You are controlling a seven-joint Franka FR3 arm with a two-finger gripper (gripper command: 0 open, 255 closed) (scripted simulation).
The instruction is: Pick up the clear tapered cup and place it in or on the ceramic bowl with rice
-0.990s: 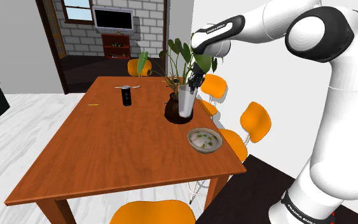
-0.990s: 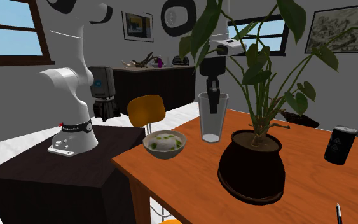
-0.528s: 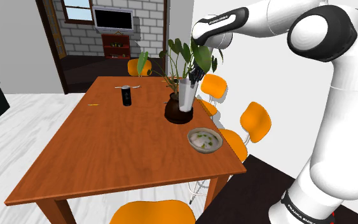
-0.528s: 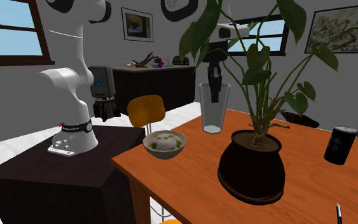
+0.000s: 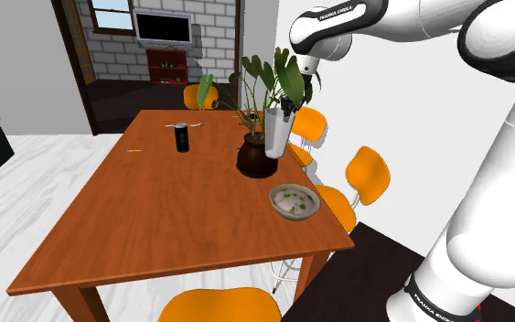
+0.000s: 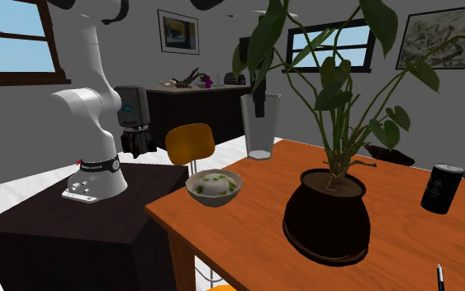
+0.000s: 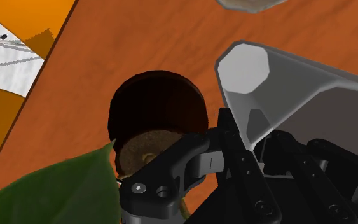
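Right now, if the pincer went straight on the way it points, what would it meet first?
Probably the bare table, between pot and bowl; the cup that the pincer holds would touch down first. Depth is unclear.

Your arm rises at the shoulder view's lower right, arches over at its top and reaches out toward that view's left, with the wrist bent so that the gripper points straight down. Its fingers are clamped on the wall of the clear tapered cup at the rim, one inside and one outside, holding it upright in the air.
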